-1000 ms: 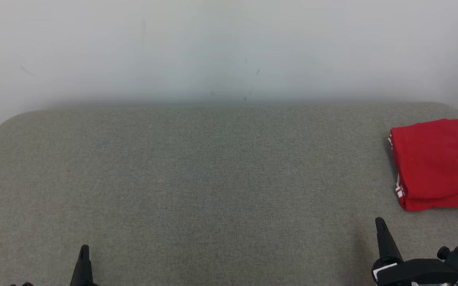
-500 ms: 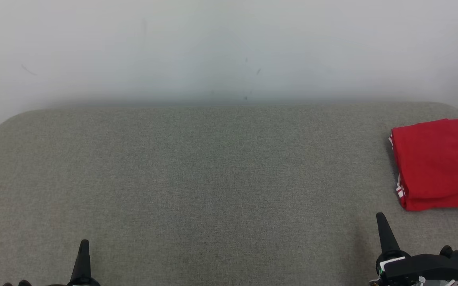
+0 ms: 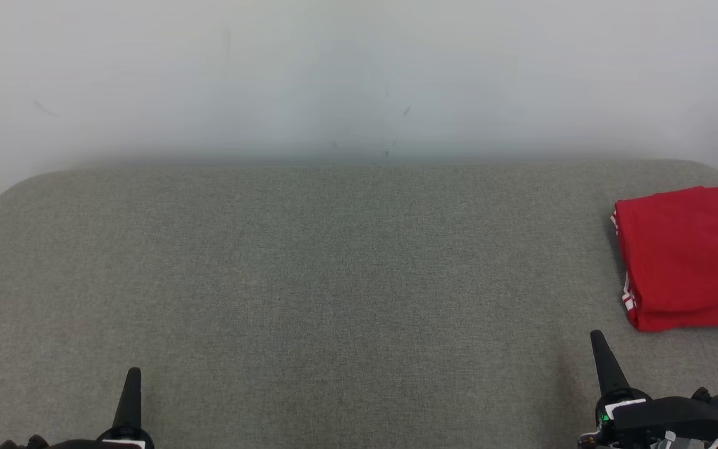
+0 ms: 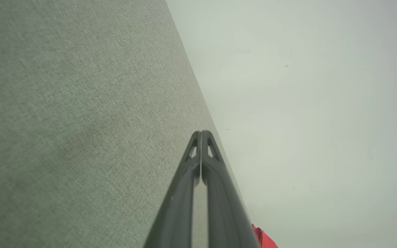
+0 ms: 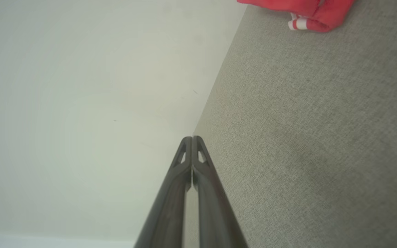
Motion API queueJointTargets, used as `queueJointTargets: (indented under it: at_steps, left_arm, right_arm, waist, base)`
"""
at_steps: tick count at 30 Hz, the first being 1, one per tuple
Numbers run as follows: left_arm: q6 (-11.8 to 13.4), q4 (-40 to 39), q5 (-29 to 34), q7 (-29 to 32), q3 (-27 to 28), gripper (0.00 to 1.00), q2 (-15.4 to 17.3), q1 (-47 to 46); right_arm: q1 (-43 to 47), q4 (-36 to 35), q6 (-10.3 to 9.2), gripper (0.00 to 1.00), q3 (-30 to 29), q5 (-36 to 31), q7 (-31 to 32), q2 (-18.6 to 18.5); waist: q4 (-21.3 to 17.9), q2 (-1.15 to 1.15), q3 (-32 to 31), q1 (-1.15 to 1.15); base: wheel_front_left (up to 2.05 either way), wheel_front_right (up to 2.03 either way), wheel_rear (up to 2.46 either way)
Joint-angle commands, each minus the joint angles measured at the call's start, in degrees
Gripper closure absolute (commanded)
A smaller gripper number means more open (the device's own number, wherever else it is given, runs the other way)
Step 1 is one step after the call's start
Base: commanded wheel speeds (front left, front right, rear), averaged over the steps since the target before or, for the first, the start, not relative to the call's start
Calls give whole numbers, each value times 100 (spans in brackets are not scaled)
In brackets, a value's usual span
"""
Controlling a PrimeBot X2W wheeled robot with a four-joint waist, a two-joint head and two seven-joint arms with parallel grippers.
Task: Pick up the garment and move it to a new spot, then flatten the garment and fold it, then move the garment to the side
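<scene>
In the head view, the garment (image 3: 683, 255) is red and folded into a flat stack; it lies at the far right of the grey surface (image 3: 334, 280), and the picture's edge cuts it off; a dark print shows on its top. The left claw (image 3: 133, 374) is at the lower left and the right claw (image 3: 597, 340) at the lower right; each has its fingers together and holds nothing; the right one is near the garment's near corner but apart from it.

In the left wrist view, the left claw (image 4: 201, 132) has its tips pressed together above the surface; a small red corner of the garment (image 4: 264, 239) shows at the bottom edge.

In the right wrist view, the right claw (image 5: 192, 137) is also closed and empty; the garment (image 5: 308, 10) lies at the top edge, well apart from the tips, and a white striped trim (image 5: 298, 24) shows at its fold.

We judge the garment to be light, soft and limp; if only the top layer is taken, the folds will likely open; so we would pinch through all layers at the thick folded edge, one claw at each corner.
</scene>
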Motion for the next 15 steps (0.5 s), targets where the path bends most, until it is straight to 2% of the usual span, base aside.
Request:
queueJointTargets:
  at_steps: [1,15]
  left_arm:
    - [-28,-60,-210,55,27,100,35,-153]
    - [-39,-64,-816,236,64,100,38,-224]
  right_arm:
    - [-133,-45,4,100,-13,186,21,-19]
    - [-173,-52,5,100,-21,828,107,-21]
  waist:
    - [2,0,1,0]
    - [12,0,9,0]
  base:
    - [0,0,0]
    - [0,0,0]
